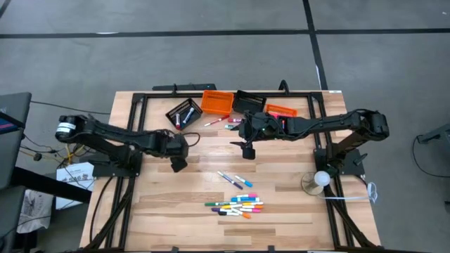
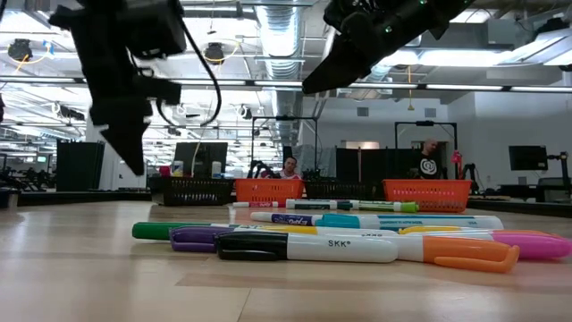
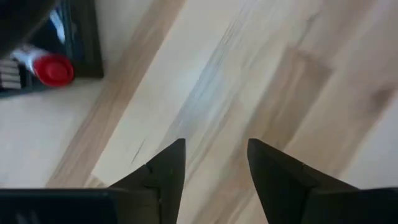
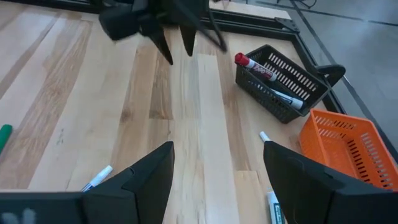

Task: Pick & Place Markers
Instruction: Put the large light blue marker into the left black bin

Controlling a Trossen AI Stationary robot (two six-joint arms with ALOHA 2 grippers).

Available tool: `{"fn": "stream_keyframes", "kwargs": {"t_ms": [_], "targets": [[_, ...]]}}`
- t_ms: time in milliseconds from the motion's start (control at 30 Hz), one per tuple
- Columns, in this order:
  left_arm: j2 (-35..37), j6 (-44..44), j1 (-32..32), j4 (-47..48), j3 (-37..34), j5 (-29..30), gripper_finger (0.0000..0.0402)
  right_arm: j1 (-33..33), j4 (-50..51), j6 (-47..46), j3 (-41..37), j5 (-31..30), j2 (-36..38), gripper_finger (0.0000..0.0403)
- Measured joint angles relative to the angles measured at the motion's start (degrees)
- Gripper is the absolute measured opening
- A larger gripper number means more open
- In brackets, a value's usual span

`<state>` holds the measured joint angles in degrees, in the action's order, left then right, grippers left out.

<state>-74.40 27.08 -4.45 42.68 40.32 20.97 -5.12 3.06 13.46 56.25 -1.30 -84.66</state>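
Observation:
A heap of coloured markers [image 1: 235, 205] lies on the wooden table near its front edge, and in the low view the markers [image 2: 357, 240] lie side by side. Two more markers [image 1: 234, 179] lie just behind the heap. My left gripper [image 1: 178, 164] hangs open over bare wood left of centre, pointing steeply down, with nothing between its fingers [image 3: 168, 168]. A black bin [image 1: 183, 112] holding a red-capped marker [image 3: 53, 68] stands behind it. My right gripper [image 1: 247, 150] hangs open above the table's middle, clear of everything, its fingers [image 4: 155, 168] over bare wood.
Along the far edge stand an orange bin [image 1: 216, 102], a second black bin [image 1: 249, 103] and another orange bin [image 1: 281, 111]. Loose markers [image 1: 223, 124] lie in front of them. A white round object on a stand [image 1: 320, 179] sits at the right.

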Motion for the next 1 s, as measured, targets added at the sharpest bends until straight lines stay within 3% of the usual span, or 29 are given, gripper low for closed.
{"fn": "stream_keyframes", "kwargs": {"t_ms": [333, 867, 1000], "targets": [[-7.74, -3.75, 9.09, 0.41, -0.02, 0.46, 0.0168, 0.23, 1.3, 0.01, 0.0, 0.0, 0.0, 0.024], [-2.36, -12.82, 16.95, -0.12, -0.02, 0.52, 0.0168, 0.23, 1.23, 0.03, 0.0, 0.0, 0.0, 0.024], [-0.81, -13.73, 18.04, -0.32, 0.04, 3.93, 0.0168, 0.23, 1.19, 0.03, 0.0, 0.0, 0.0, 0.024]]}}
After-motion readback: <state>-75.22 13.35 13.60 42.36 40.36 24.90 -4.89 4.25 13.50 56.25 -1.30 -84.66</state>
